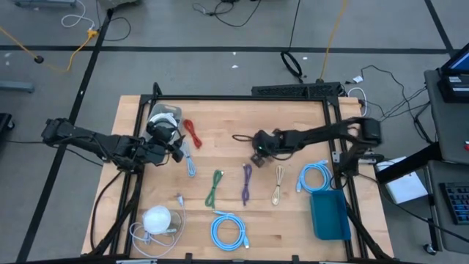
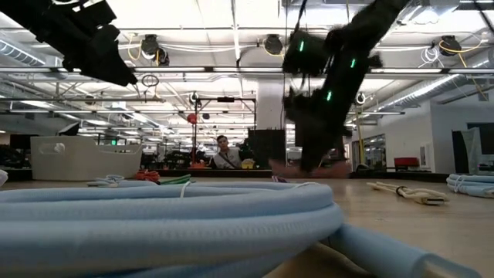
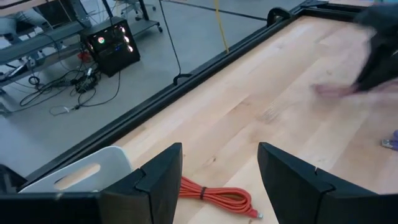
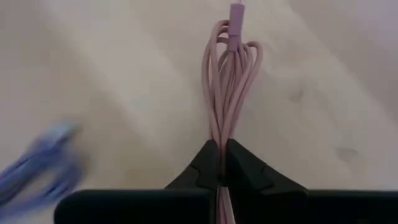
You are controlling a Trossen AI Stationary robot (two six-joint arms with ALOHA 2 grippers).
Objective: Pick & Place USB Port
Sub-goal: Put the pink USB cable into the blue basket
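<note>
A pink USB cable (image 4: 227, 81), looped into a long narrow bundle with a plug at its far end, sits in my right gripper (image 4: 219, 149), which is shut on it above the table's middle (image 1: 258, 152). In the low view the right gripper (image 2: 309, 150) hangs close over the tabletop. My left gripper (image 3: 219, 149) is open and hovers over the table's left part (image 1: 178, 150). It stands above a coiled red cable (image 3: 217, 196), beside a white holder (image 3: 81, 174), and touches nothing. My right gripper pinches the pink cable bundle between its two fingers at the near end of the loops (image 4: 217, 134), several strands together. The fingers come from above, pointing down, and lie along the bundle. The bundle runs out beyond the fingertips; whether its plug end (image 4: 236, 12) touches the table I cannot tell.
Other coiled cables lie on the wooden table: small blue (image 1: 190, 165), green (image 1: 215, 187), purple (image 1: 247, 183), beige (image 1: 278, 185), two light-blue coils (image 1: 315, 176) (image 1: 229, 229) and a white one (image 1: 157, 220). A teal bin (image 1: 328, 214) sits at the near right.
</note>
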